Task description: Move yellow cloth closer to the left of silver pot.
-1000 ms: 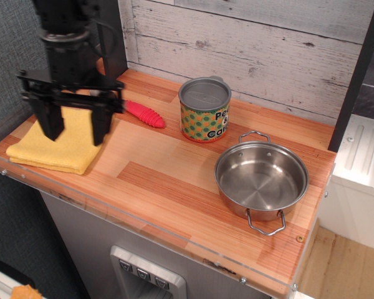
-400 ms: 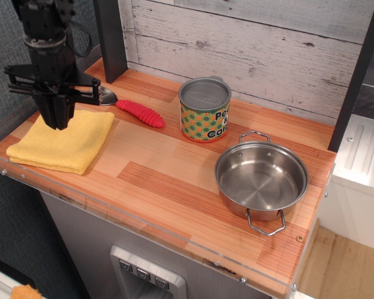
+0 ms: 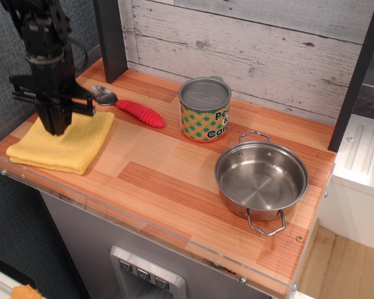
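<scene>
The yellow cloth [image 3: 61, 142] lies folded and flat at the counter's left front corner. My gripper [image 3: 55, 129] stands upright over the cloth's far part. Its fingers are pinched together with their tips just above the fabric. The silver pot [image 3: 261, 179] stands at the right front, empty, with wire loop handles front and back. A wide stretch of bare wood separates the cloth from the pot.
A green-and-orange can [image 3: 204, 109] with a grey lid stands behind the pot toward the middle. A spoon with a red handle [image 3: 139, 113] lies just behind the cloth. A dark post [image 3: 110, 38] rises at the back left. The counter's front edge [image 3: 143, 224] is close to the cloth.
The fingers were wide apart above the cloth a second ago. They have come together, and the gripper has dropped slightly and moved left over the cloth. The cloth has not shifted.
</scene>
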Controlling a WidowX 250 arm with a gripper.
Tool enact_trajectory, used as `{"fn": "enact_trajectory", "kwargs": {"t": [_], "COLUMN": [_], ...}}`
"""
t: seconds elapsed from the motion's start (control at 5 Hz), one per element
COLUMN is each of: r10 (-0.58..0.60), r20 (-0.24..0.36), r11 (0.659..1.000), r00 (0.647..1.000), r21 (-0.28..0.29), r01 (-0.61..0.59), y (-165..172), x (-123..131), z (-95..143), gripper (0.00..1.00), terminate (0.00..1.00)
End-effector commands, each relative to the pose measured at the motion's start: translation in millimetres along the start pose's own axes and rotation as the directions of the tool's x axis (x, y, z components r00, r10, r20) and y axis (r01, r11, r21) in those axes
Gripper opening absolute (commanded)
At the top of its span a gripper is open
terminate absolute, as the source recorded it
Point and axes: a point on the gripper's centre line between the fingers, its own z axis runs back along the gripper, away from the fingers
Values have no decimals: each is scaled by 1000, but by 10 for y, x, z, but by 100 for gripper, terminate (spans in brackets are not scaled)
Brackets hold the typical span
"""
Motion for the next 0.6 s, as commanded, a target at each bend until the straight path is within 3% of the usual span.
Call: {"fn": "enact_trajectory", "kwargs": {"t": [0.0,0.4], "r10": [57,-47], "r20": [29,-12], "r11": [998,999], "r00": [998,999], "r21": [0,-14], "r01": [-57,46], "y": [30,-126], "x": [61,6], "z": [-72,-101], "gripper": [0,0], "terminate": [0,0]}}
